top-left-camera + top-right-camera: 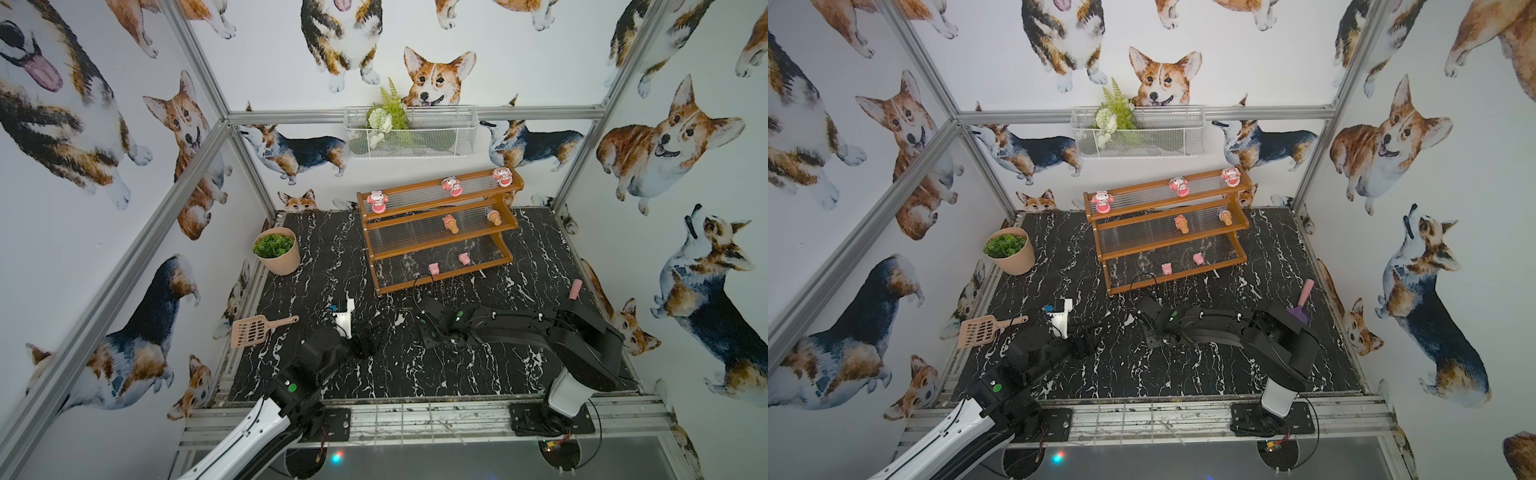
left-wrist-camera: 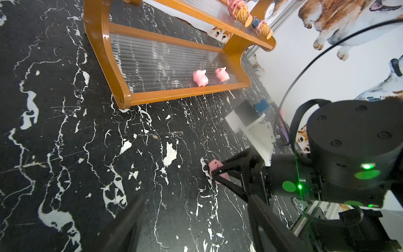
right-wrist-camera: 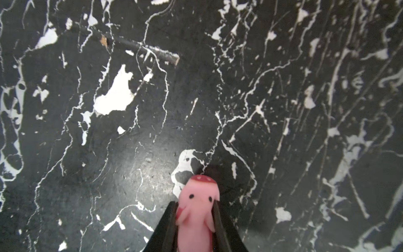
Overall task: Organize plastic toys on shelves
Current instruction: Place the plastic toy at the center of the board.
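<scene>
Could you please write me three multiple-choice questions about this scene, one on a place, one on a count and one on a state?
1. Which level of the rack holds the ice-cream cones?
A. top
B. middle
C. bottom

2. How many pigs lie on the bottom level?
A. two
B. one
C. four

3. How is the left end effector?
A. shut on a doll
B. shut on a scoop
C. open, holding nothing

Answers:
1 B: both cones lie on the middle level in both top views.
2 A: the left wrist view shows two side by side near the front rail.
3 C: its fingers stand wide apart with only the table between them.
</scene>
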Available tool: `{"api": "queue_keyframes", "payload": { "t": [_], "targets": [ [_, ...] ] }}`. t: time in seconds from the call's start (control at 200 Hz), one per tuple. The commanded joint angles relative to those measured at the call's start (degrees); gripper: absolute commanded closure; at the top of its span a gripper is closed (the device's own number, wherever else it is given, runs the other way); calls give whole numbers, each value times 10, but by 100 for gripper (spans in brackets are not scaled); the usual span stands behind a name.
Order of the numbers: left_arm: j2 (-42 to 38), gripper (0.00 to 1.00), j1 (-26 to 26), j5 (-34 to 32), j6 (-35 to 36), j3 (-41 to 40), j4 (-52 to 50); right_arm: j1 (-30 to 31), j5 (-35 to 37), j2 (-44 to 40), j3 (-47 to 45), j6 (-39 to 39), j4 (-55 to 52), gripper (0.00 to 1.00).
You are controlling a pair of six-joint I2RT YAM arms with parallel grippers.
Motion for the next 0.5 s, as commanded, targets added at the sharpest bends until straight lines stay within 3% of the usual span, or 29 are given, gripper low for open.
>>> {"api": "queue_keyframes", "payload": {
  "t": [0.0, 0.2, 0.305, 0.4, 0.496],
  "targets": [
    [-4, 22, 1, 11, 1, -2, -1, 4, 4, 7, 8, -10, -20, 63],
    [5, 24, 0, 56, -25, -6, 29, 4, -22, -46, -5, -23, -8, 46],
    [15, 26, -13, 80, -52, -18, 63, 4, -20, -111, -33, -37, -7, 44],
    [28, 27, -59, 51, -56, -22, 77, 4, -22, -191, -89, -58, 20, 45],
    [58, 27, -148, -24, -36, -21, 103, -7, -42, -284, -172, -80, 84, 46]
  ]
}}
